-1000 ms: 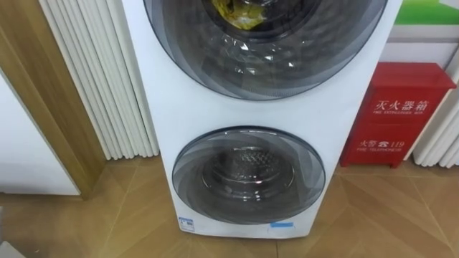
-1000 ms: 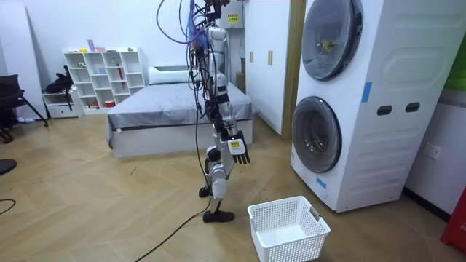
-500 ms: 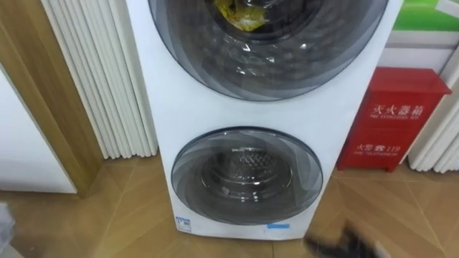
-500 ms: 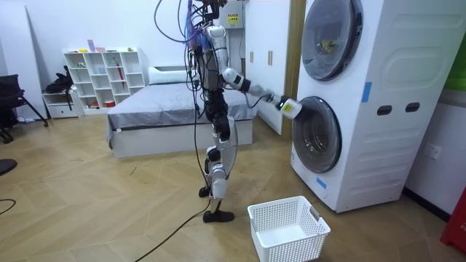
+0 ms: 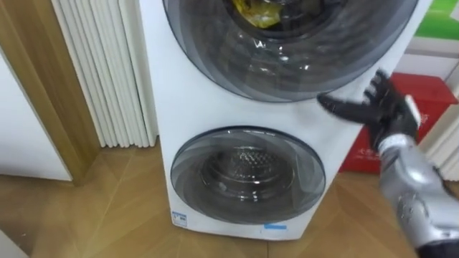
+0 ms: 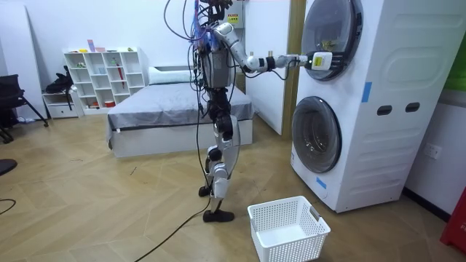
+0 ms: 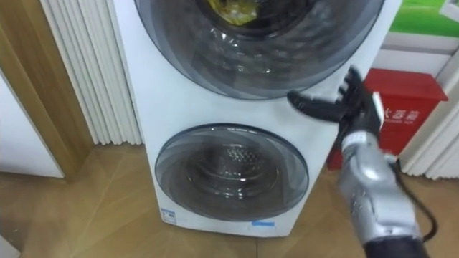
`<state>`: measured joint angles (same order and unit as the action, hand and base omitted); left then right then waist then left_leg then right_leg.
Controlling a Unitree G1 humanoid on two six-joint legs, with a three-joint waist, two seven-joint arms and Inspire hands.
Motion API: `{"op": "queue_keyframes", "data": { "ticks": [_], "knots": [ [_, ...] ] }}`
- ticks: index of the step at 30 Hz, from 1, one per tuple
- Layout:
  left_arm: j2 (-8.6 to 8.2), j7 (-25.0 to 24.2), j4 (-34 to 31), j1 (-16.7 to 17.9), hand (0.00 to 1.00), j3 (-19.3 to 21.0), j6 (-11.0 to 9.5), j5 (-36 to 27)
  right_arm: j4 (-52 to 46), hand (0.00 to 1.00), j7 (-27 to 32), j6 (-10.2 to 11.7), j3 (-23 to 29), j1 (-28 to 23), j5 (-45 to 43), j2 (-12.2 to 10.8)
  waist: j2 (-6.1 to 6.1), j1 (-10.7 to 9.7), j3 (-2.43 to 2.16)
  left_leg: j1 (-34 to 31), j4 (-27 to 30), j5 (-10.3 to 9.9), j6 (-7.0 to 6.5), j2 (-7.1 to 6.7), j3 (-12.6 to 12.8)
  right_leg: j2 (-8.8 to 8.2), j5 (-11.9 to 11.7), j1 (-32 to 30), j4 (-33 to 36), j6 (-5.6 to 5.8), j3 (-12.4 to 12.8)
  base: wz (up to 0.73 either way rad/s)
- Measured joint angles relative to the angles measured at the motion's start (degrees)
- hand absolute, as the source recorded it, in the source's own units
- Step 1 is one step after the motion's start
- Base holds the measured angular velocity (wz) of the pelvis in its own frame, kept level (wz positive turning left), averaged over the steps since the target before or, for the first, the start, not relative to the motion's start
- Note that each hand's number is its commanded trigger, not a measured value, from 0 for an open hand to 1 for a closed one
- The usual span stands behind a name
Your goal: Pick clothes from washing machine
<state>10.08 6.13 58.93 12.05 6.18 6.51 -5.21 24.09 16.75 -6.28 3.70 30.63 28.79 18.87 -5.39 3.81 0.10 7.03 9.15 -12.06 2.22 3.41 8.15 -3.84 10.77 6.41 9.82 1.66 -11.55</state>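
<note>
Two white front-loading washers stand stacked before me. The upper door [image 5: 287, 57] is shut, and yellow cloth [image 5: 262, 11] shows behind its dark glass at the top edge. The lower door [image 5: 247, 175] is shut too, with a bare metal drum behind it. My right hand [image 5: 384, 107] is raised at the lower right rim of the upper door, open, with fingers spread and thumb pointing at the rim. From the room view, I stand about a step off the machines, my right hand [image 6: 320, 60] stretched out to the upper door [image 6: 331, 36].
A white laundry basket [image 6: 287, 229] stands on the wooden floor beside my feet, in front of the washers. A red fire box [image 5: 430, 86] sits right of the machines, white slats [image 5: 107, 72] left of them. A bed [image 6: 167, 109] lies behind me.
My right arm has swung up from my side, past the lower door, to the upper door's rim. The eye views have shifted a little.
</note>
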Motion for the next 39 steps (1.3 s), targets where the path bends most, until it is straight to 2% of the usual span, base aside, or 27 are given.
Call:
{"op": "queue_keyframes", "data": {
  "ticks": [4, 8, 9, 10, 11, 12, 13, 15, 16, 17, 18, 19, 21, 23, 25, 29, 37, 39],
  "knots": [
    [0.07, -0.07, -0.1, 0.33, 0.0, 0.48, 1.75, 3.27, 0.0, 0.0, 0.91, -1.14, 0.01, 1.92, -0.07, 0.86, -0.23, 0.36, -0.03, -0.56, 0.0, 0.0, 0.0, 0.0, -0.94, 0.01, 0.0, -0.45, 0.4, 0.0, -0.23, -0.01],
    [0.09, -0.14, -0.42, 0.86, 0.0, 0.34, 2.43, 5.81, 0.16, 0.0, 2.03, -1.34, 0.02, 2.51, -0.17, 3.16, -0.07, 0.72, -0.01, -0.16, -0.13, 0.13, -0.16, 0.25, -7.04, 0.06, 0.08, -1.83, 4.31, 0.01, -1.6, -0.03],
    [0.07, -0.11, -0.53, 0.72, 0.0, -0.05, 2.49, 6.78, 1.1, 0.0, 2.01, -1.32, 0.0, 2.91, -0.13, 3.71, 0.97, 1.2, 0.65, 1.24, -0.94, 0.46, -0.56, 2.15, -11.98, 0.93, 1.99, -6.15, 10.77, -0.83, -1.99, -0.33],
    [0.49, -0.09, -0.89, 0.81, 0.0, -0.12, 2.44, 7.61, 1.41, 0.0, 1.92, -1.38, -0.2, 3.22, -0.2, 3.5, 1.1, 1.66, 0.61, 1.37, -0.95, 0.45, -0.53, 3.14, -14.71, 2.75, 2.7, -8.15, 9.45, -2.11, -0.15, -0.83],
    [1.48, -0.1, -0.97, 1.6, 0.0, 1.54, 2.38, 10.08, 0.94, 0.0, 1.92, -1.68, -0.98, 4.3, -0.52, 2.66, -0.26, 2.39, 0.3, 0.62, -0.76, 0.22, -0.13, 3.95, -15.76, 5.23, -1.72, -11.38, 1.19, -4.6, 1.26, -0.66],
    [1.24, -0.05, 0.49, 1.61, 0.0, 2.49, 3.28, 12.79, 1.24, 0.0, 2.16, -2.38, -1.37, 5.25, -0.61, 3.36, -0.34, 1.45, 0.38, 0.64, -0.35, -1.64, 2.49, 4.38, -14.1, 5.21, -9.04, -12.31, 0.12, -5.12, -1.47, -0.33],
    [1.09, -0.05, 0.73, 1.22, 0.0, 2.42, 3.98, 13.44, 1.67, 0.0, 2.71, -2.41, -1.42, 5.31, -0.59, 3.94, -0.13, 0.76, 0.29, 0.71, -0.38, -2.03, 2.71, 4.96, -12.72, 5.34, -8.9, -11.84, 0.3, -5.1, -2.17, 0.27],
    [0.3, -0.83, 0.16, 0.53, 0.0, 1.17, 4.47, 13.68, 6.64, 0.0, 3.8, -2.43, -1.9, 8.37, -0.84, 5.75, -0.17, 0.52, 0.35, 0.51, -1.21, -1.6, 2.55, 4.83, -7.02, 5.02, -8.86, -11.17, 1.01, -5.1, -2.65, 0.27],
    [0.27, -0.94, 0.06, 0.41, 0.0, 0.98, 4.51, 13.69, 7.61, 0.0, 3.71, -2.46, -1.88, 9.4, -0.85, 5.91, -0.2, 0.49, 0.35, 0.46, -1.39, -1.57, 2.4, 4.81, -6.16, 5.02, -8.8, -11.16, 1.0, -4.99, -2.7, 0.18],
    [0.39, -1.2, -0.23, -0.03, 0.0, 0.99, 4.96, 13.71, 9.06, 0.0, 3.31, -2.55, -1.81, 11.39, -0.78, 6.34, -0.31, 0.55, 0.34, 0.4, -1.48, -1.62, 2.16, 4.26, -5.91, 4.98, -8.69, -11.27, 0.94, -4.82, -2.95, 0.15],
    [0.52, -1.37, -0.51, 0.03, 0.0, 1.35, 5.88, 13.73, 10.91, 0.0, 4.04, -3.84, -1.64, 12.81, -0.62, 6.38, -0.85, 0.89, 0.07, 0.19, -1.25, -1.53, 1.84, 3.64, -5.86, 4.96, -8.44, -11.32, 0.84, -4.42, -3.0, 0.1],
    [0.54, -1.4, -0.51, 0.04, 0.0, 1.53, 6.28, 13.75, 11.62, 0.0, 3.9, -3.93, -1.31, 13.08, -0.61, 6.44, -0.98, 1.06, -0.03, 0.19, -1.12, -1.53, 1.81, 3.34, -5.88, 4.81, -8.39, -11.26, 0.79, -4.33, -2.99, 0.0],
    [0.54, -1.82, -0.56, 0.25, 0.0, 1.56, 7.75, 13.81, 11.66, 0.0, 3.02, -4.25, -1.09, 14.35, -0.59, 6.53, -0.91, 1.33, -0.08, -0.37, -0.33, -1.53, 1.45, 2.53, -5.89, 3.91, -8.35, -11.16, 0.82, -4.24, -3.34, 0.08],
    [0.67, -1.82, -0.59, 0.28, 0.0, 1.65, 8.22, 13.88, 11.66, 0.0, 3.02, -4.46, -1.08, 15.52, -0.58, 6.55, -0.68, 1.32, -0.14, -0.5, -0.33, -1.56, 0.95, 2.47, -5.92, 3.82, -8.32, -11.16, 0.99, -4.13, -3.46, 0.14],
    [0.75, -1.79, -0.61, 0.23, 0.0, 1.63, 8.23, 13.9, 12.03, 0.0, 3.02, -4.68, -0.98, 16.37, -0.5, 6.59, -0.57, 1.45, -0.21, -0.62, -0.45, -1.65, 0.87, 2.48, -6.02, 3.86, -8.27, -11.15, 1.19, -4.11, -3.36, 0.07],
    [0.5, -1.82, -0.6, 0.88, 0.0, 1.58, 8.27, 14.64, 11.99, 0.0, 2.24, -4.68, -0.88, 16.7, -0.57, 6.63, -0.05, 1.85, -0.64, -0.5, 0.1, -1.63, 0.99, 2.47, -6.68, 3.75, -7.82, -10.92, 2.06, -4.44, -3.68, 0.06],
    [0.74, -1.83, -1.55, 1.07, 0.0, 1.2, 8.18, 14.5, 10.18, 0.0, 2.57, -5.26, -1.27, 16.68, -1.36, 6.65, -0.32, 1.35, -0.7, -0.38, 0.18, -1.57, 1.06, 2.51, -6.54, 3.71, -7.7, -10.92, 2.19, -4.5, -3.71, 0.0],
    [1.47, -1.71, -1.56, 0.65, 0.0, -0.15, 7.75, 14.5, 8.86, 0.0, 2.68, -5.26, -1.53, 16.53, -1.5, 6.65, -0.46, 1.0, -0.63, -0.38, 0.3, -1.55, 1.03, 2.51, -6.37, 3.68, -7.71, -10.9, 2.2, -4.49, -3.77, -0.02]
  ]
}}
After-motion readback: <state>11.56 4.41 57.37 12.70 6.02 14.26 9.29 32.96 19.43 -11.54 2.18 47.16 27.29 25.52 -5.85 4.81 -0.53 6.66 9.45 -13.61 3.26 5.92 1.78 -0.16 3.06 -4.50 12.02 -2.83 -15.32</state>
